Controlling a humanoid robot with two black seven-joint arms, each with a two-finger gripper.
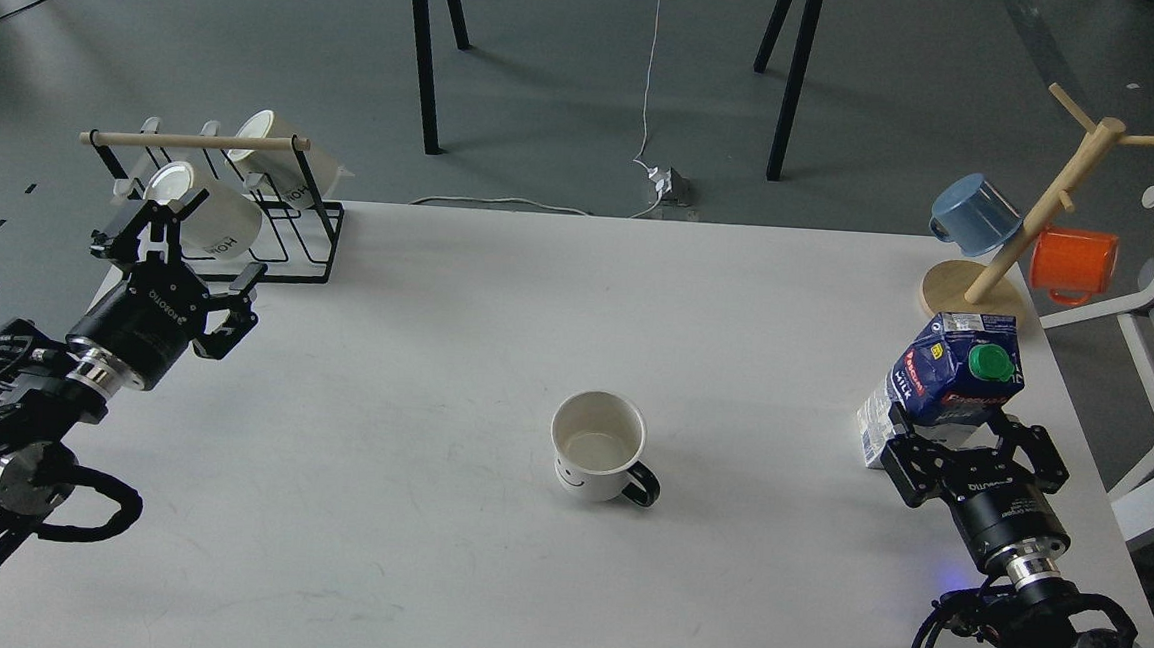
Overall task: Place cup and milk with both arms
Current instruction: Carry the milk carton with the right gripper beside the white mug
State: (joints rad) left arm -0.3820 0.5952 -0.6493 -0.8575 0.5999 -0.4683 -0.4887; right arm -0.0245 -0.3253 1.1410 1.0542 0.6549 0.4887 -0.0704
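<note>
The cup (597,448), a white mug with a black handle and a small smiley face, stands upright and empty at the table's middle, apart from both arms. The milk (953,375), a blue and white carton with a green cap, stands near the right edge. My right gripper (963,436) is open, its fingers spread on either side of the carton's near lower part. Whether they touch it I cannot tell. My left gripper (219,240) is open and empty at the far left, just in front of the mug rack.
A black wire rack (287,236) with a wooden bar holds cream mugs (211,216) at the back left. A wooden mug tree (1018,231) with a blue mug (974,213) and an orange mug (1074,264) stands at the back right. The white table (435,355) ends close to the carton's right.
</note>
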